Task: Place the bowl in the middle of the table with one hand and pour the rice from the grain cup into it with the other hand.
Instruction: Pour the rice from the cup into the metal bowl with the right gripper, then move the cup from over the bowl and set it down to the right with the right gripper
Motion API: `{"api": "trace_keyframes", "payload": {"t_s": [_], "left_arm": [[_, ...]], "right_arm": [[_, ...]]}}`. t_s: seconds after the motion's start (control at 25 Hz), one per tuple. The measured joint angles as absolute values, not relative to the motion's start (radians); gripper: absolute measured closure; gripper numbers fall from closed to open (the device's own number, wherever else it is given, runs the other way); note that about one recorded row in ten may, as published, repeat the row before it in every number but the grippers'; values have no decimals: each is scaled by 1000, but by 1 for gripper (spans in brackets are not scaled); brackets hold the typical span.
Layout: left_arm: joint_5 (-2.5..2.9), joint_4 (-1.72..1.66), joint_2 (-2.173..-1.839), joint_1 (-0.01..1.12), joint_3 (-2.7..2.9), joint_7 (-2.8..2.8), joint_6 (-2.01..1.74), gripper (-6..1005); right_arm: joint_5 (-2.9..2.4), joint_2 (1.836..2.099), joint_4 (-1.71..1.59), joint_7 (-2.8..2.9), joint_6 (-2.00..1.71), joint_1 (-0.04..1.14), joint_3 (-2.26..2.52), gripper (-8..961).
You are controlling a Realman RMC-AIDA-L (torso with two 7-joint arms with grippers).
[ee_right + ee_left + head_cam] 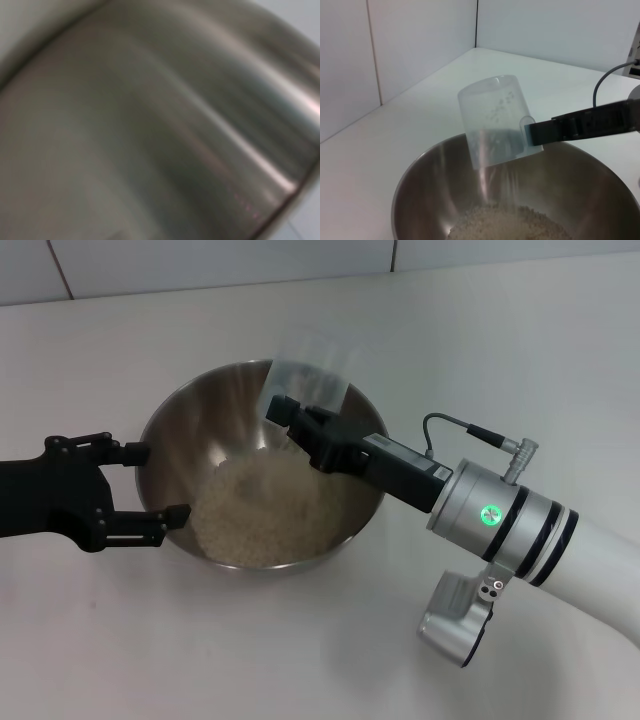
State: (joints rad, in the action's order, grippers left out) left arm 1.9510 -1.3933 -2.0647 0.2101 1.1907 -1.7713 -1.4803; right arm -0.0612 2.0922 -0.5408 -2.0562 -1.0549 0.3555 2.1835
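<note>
The steel bowl (170, 435) stands on the white table (300, 640) near its middle, with a heap of rice (262, 510) inside. My right gripper (300, 412) is shut on the clear grain cup (312, 368) and holds it upturned over the bowl's far side. In the left wrist view the cup (492, 120) is mouth down, a few grains cling inside, and thin streams fall onto the rice (507, 225) in the bowl (420, 185). My left gripper (150, 483) is open just beside the bowl's left rim, not touching it. The right wrist view shows mostly the bowl's inner wall (160, 125).
A tiled wall (200, 265) runs along the table's far edge. My right arm (520, 530) reaches in from the right, with a cable by its wrist. White tabletop lies in front of the bowl.
</note>
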Motion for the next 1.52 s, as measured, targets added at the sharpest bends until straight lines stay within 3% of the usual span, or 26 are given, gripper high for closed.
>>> {"api": "trace_keyframes", "payload": {"t_s": [0.32, 0.48, 0.84, 1.2, 1.52], "left_arm": [[1951, -1389, -2065, 211, 1192, -1770, -1480, 132], [1951, -1390, -2064, 210, 1192, -1771, -1480, 132], [1951, -1388, -2065, 211, 1192, -1772, -1480, 132], [1951, -1383, -2065, 224, 1194, -1768, -1479, 133], [1951, -1382, -2066, 228, 1195, -1768, -1477, 133]], "right_arm": [[128, 2092, -576, -1948, -1129, 347, 2262, 887], [611, 2092, -669, -1501, -1296, 341, 2472, 882], [896, 2092, -610, -637, -1399, 315, 2443, 870], [895, 2080, -288, -48, -1170, 403, 2350, 859], [687, 2080, -246, 39, -948, 461, 2353, 849]]}}
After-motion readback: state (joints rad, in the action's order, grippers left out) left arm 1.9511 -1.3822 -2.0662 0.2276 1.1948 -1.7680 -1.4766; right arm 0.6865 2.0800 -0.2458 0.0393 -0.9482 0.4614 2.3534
